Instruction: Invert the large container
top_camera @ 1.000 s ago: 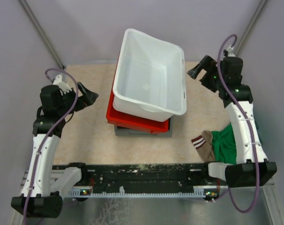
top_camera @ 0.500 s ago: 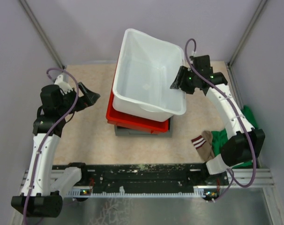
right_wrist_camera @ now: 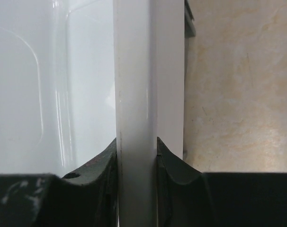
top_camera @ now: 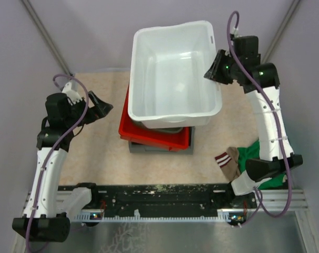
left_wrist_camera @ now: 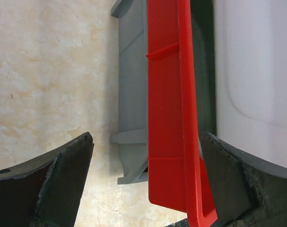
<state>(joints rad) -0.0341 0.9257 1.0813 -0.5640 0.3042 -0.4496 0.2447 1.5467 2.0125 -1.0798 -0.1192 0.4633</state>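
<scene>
The large container (top_camera: 172,74) is a white plastic tub, mouth up, sitting on a stack at the middle of the table. My right gripper (top_camera: 215,69) is shut on its right rim, which the right wrist view shows pinched between both pads as the white rim (right_wrist_camera: 136,118). That side sits raised and the tub stands squarer to the table. My left gripper (top_camera: 106,109) stands open to the left of the stack, touching nothing. In the left wrist view its fingers (left_wrist_camera: 53,179) frame the red bin's corner (left_wrist_camera: 174,156).
Under the white tub lie a red bin (top_camera: 149,136) and a grey tray (top_camera: 159,147). A pile of clothes, green cloth (top_camera: 254,161) and a brown striped sock (top_camera: 228,162), lies at the near right. The back wall stands close behind the tub.
My right arm swung in from the right, closed on the tub's right rim, then lifted it and turned the tub toward the back. The left arm has stayed put.
</scene>
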